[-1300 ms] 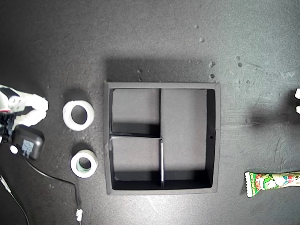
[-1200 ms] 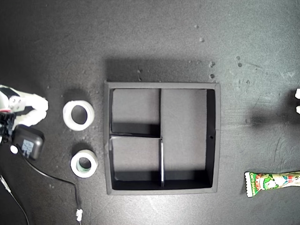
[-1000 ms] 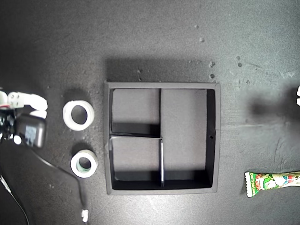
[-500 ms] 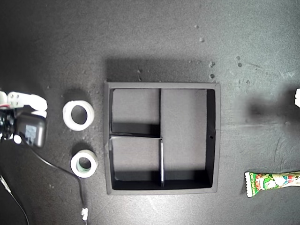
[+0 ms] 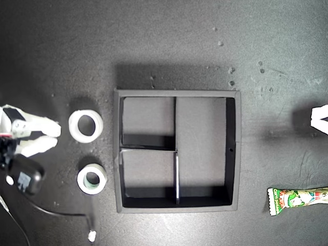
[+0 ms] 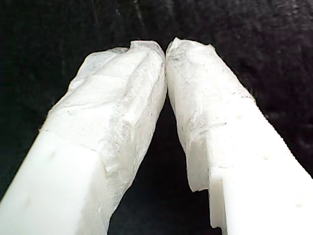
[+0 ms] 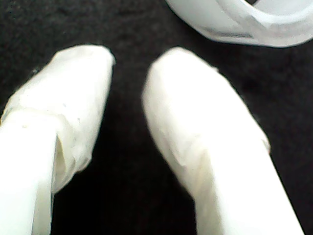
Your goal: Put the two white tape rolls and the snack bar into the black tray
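My second tool (image 7: 128, 63) has its taped fingers (image 7: 195, 127) set a narrow gap apart with nothing between them, and a white tape roll (image 7: 244, 22) lies just beyond their tips on the dark worktop (image 5: 169, 41). In the exterior view this tool (image 5: 55, 137) sits by the worktop's left edge, just beside the wider-holed tape roll (image 5: 85, 126) and apart from it. My first tool (image 6: 165, 51) has its two taped fingers (image 6: 122, 107) meeting at the tips, nothing held, only black worktop beyond; in the exterior view it shows as a white sliver (image 5: 320, 119) at the right edge. The thicker tape roll (image 5: 92, 179), with a greenish core, lies just beside the black tray (image 5: 177, 207) near its lower left corner in the exterior view, with the wider-holed roll above it in that view. The tray sits mid-worktop, and all three compartments hold nothing. The snack bar (image 5: 298, 200) lies flat at the worktop's right edge in that view, well apart from the tray, running off the picture.
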You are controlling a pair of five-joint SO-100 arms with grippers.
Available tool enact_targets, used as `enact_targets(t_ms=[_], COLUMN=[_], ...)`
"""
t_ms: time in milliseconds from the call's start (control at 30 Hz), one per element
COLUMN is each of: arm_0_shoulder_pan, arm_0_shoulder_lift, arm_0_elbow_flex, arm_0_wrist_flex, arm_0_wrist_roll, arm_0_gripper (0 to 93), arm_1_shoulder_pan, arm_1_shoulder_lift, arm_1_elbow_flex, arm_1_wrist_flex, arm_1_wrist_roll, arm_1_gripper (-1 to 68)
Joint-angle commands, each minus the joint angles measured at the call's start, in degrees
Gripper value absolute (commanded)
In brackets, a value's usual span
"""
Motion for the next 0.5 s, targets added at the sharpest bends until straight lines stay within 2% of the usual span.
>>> enact_targets(t_ms=[0, 133, 267, 400, 467], arm_0_shoulder_pan=[1.1, 1.5, 1.9, -1.6, -2.5], arm_0_shoulder_lift=[2.5, 2.5, 2.6, 1.9, -2.8], arm_0_elbow_flex=[2.6, 0.7, -6.9, -13.4, -16.6], arm_0_wrist_flex=[-1.7, -6.1, -6.9, -6.5, -6.9], arm_0_wrist_roll=[0.4, 4.0, 8.7, 11.5, 11.5], arm_0_gripper=[13.7, 12.5, 13.1, 13.6, 13.7], arm_1_shoulder_pan=[0.8, -0.1, -0.8, -1.1, -1.1], arm_1_shoulder_lift=[0.3, 0.3, 0.3, 0.3, 0.3], arm_1_elbow_flex=[0.7, 0.7, 0.7, 0.7, 0.7], arm_1_wrist_flex=[-1.7, -3.4, -4.1, -4.0, -5.3], arm_1_wrist_roll=[11.9, 22.5, 18.5, 13.6, 11.1], arm_1_gripper=[-0.4, -0.4, -0.4, -0.1, 2.5])
